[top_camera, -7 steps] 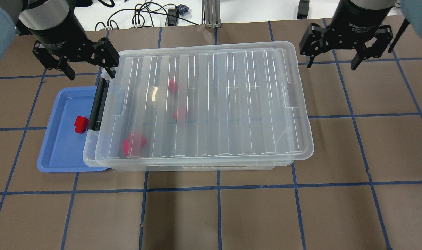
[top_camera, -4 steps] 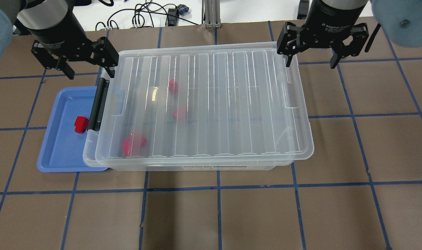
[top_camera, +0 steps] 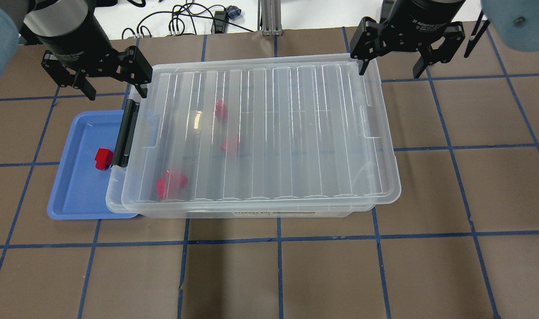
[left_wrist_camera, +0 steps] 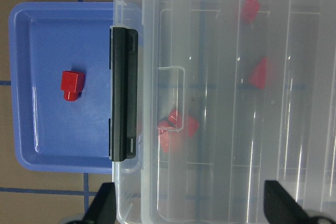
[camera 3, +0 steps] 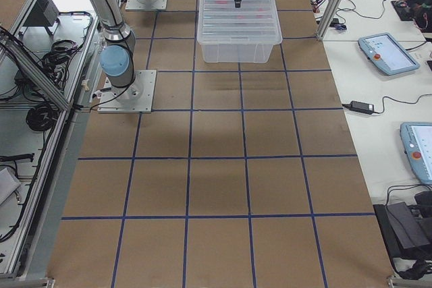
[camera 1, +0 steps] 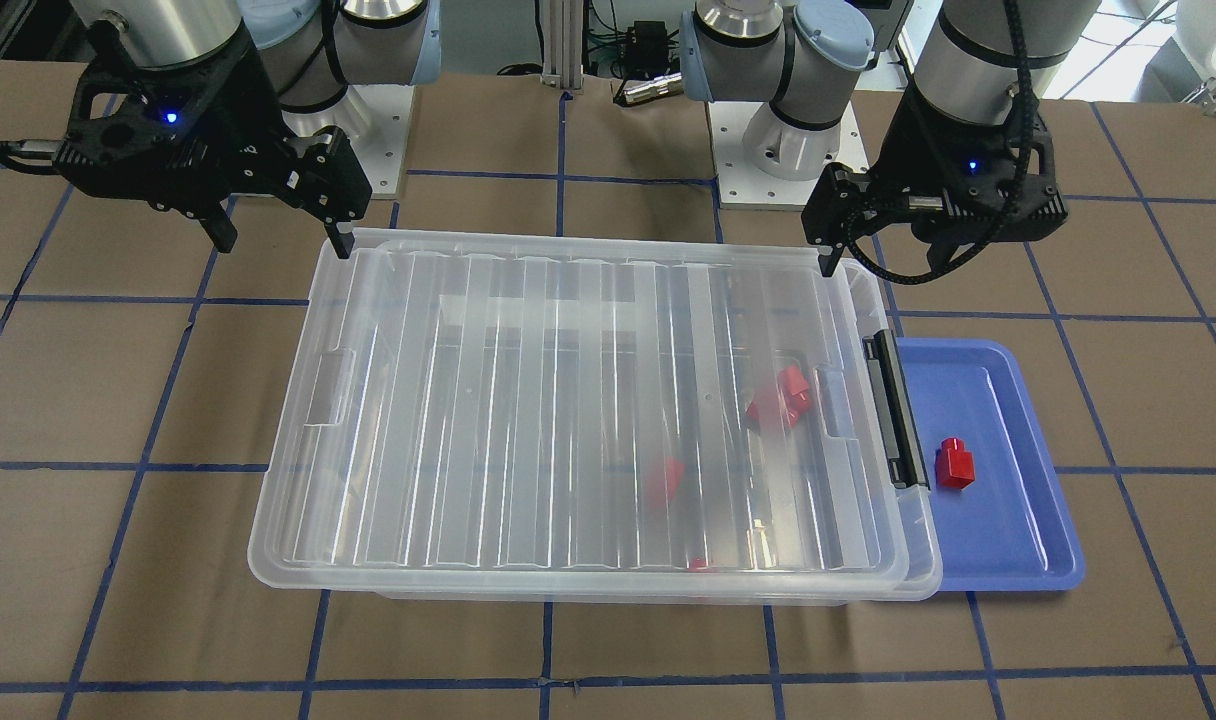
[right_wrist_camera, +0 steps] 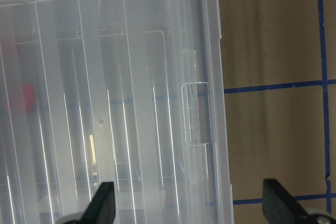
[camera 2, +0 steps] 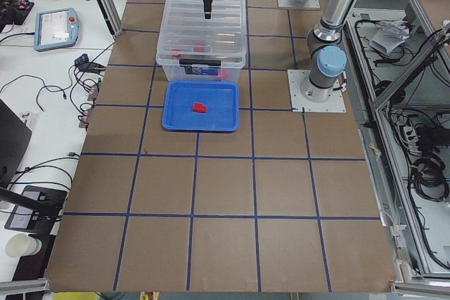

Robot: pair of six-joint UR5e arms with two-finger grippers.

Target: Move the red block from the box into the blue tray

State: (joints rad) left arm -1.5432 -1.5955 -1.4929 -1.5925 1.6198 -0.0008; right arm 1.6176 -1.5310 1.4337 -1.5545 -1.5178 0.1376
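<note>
- a brown table (top_camera: 429, 274) is lying under crossing blue tape lines (top_camera: 280, 274);
- black cables (top_camera: 179, 20) are coiling beyond it;
- a teach pendant (camera 2: 58, 29) is resting on the side bench

Overhead, front views oppose each other; side views distant; wrist cameras close above box (left_wrist_camera: 294, 103) ends.

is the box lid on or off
On: the ribbed lid covers most of the box; red blocks inside show only blurred through it.
</note>
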